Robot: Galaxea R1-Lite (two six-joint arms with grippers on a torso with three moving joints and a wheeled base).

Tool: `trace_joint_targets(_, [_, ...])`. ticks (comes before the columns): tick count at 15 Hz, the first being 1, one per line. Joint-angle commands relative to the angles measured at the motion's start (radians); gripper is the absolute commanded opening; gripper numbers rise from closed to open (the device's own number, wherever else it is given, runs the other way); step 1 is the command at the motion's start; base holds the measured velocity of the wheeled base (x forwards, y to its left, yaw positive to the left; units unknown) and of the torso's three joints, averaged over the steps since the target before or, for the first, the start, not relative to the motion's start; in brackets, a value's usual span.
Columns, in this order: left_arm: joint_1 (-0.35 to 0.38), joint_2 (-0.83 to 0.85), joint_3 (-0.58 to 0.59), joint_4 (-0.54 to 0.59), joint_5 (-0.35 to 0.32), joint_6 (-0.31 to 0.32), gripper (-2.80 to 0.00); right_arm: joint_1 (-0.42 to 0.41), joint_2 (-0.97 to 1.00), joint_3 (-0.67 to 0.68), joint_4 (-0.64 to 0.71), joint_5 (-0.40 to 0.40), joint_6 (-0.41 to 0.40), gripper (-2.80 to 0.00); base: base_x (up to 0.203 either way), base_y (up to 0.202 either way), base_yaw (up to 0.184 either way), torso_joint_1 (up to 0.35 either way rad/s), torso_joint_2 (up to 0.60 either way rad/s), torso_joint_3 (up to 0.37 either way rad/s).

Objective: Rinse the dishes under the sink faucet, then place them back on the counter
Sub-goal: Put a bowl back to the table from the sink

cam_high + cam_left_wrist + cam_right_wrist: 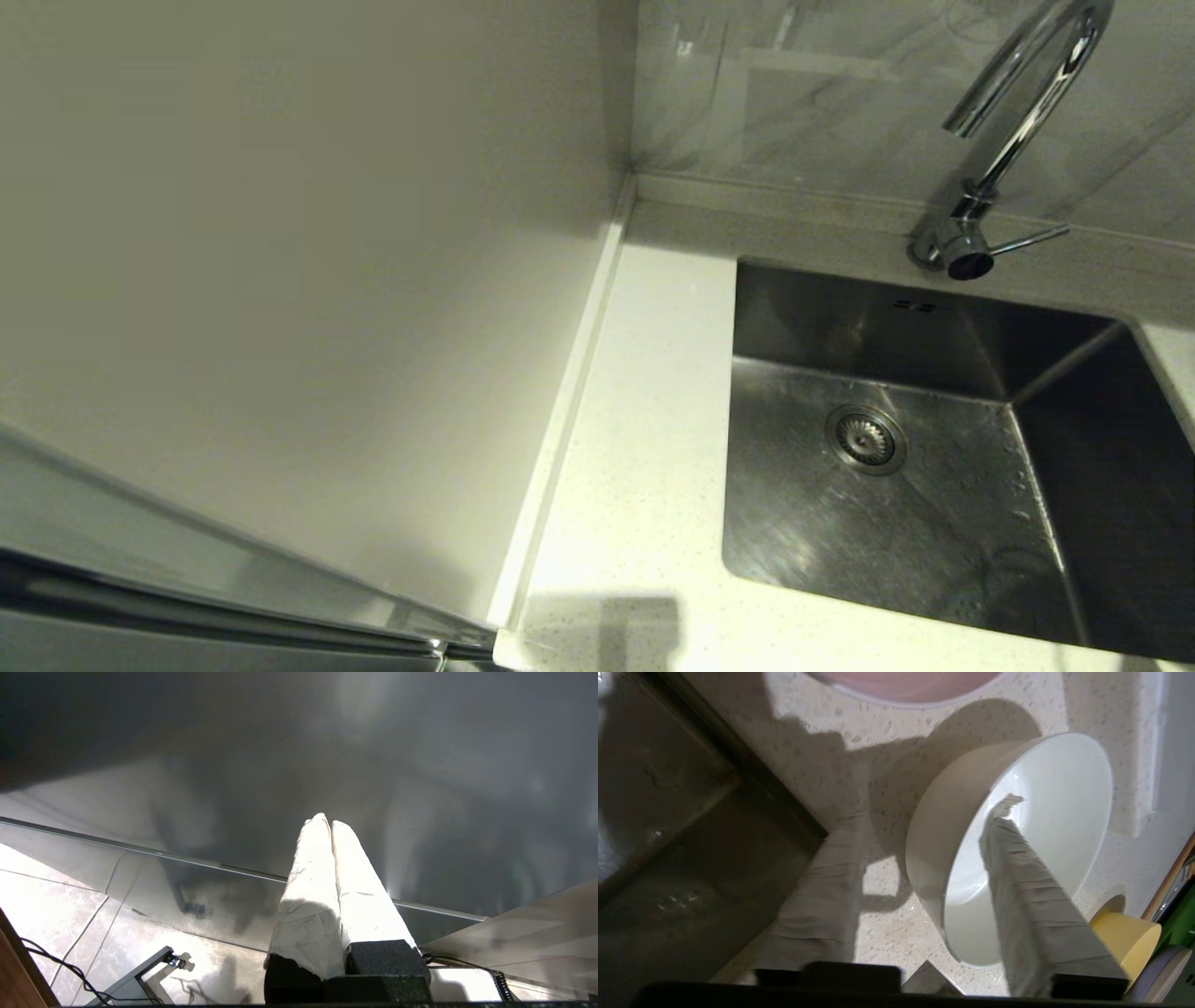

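Note:
In the right wrist view a white bowl (1045, 812) sits tilted on the speckled counter (878, 728), beside the sink's corner (668, 812). My right gripper (934, 809) is open and straddles the bowl's wall. One finger (1017, 872) is inside the bowl and the other (826, 886) stands outside, clear of the wall. The edge of a pink bowl (906, 683) shows just beyond. The head view shows the steel sink (934, 541), faucet (1018, 112) and counter (644, 420), with no bowl or arm in it. My left gripper (327, 821) is shut and parked low over the floor.
A yellow cup (1125, 938) stands on the counter close to the white bowl. A raised counter edge (1143, 765) runs behind the bowl. In the head view, a beige wall panel (280, 280) bounds the counter strip left of the sink, and the drain strainer (865, 439) sits mid-basin.

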State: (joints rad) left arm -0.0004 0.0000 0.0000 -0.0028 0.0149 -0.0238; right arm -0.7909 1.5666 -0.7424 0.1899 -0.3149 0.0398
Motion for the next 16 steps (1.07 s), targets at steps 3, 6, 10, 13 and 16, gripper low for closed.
trace_joint_targets(3, [0.000,-0.003,0.000,0.000,0.000,0.001,-2.80,-0.007,-0.108,-0.055,-0.006,-0.009,-0.005,0.00,0.000,0.000,0.000,0.000,0.00,0.000])
trace_joint_targets(6, [0.000,-0.003,0.000,0.000,0.000,-0.001,-2.80,-0.013,-0.235,-0.202,-0.006,-0.045,-0.039,0.00,0.000,0.000,0.000,0.000,0.00,0.000])
trace_joint_targets(10, [0.000,-0.005,0.000,0.000,0.000,-0.001,-2.80,0.063,-0.288,-0.311,-0.007,-0.014,-0.153,0.00,0.000,0.000,0.000,0.000,0.00,0.000])
trace_joint_targets(13, [0.000,-0.003,0.000,0.000,0.000,-0.001,-2.80,0.264,-0.263,-0.443,-0.006,-0.021,-0.163,-2.80,0.000,0.000,0.000,0.000,0.00,0.000])
trace_joint_targets(16, [0.000,-0.003,0.000,0.000,0.002,-0.001,-2.80,0.418,-0.261,-0.635,-0.007,-0.026,-0.199,-2.80,0.000,0.000,0.000,0.000,0.00,0.000])
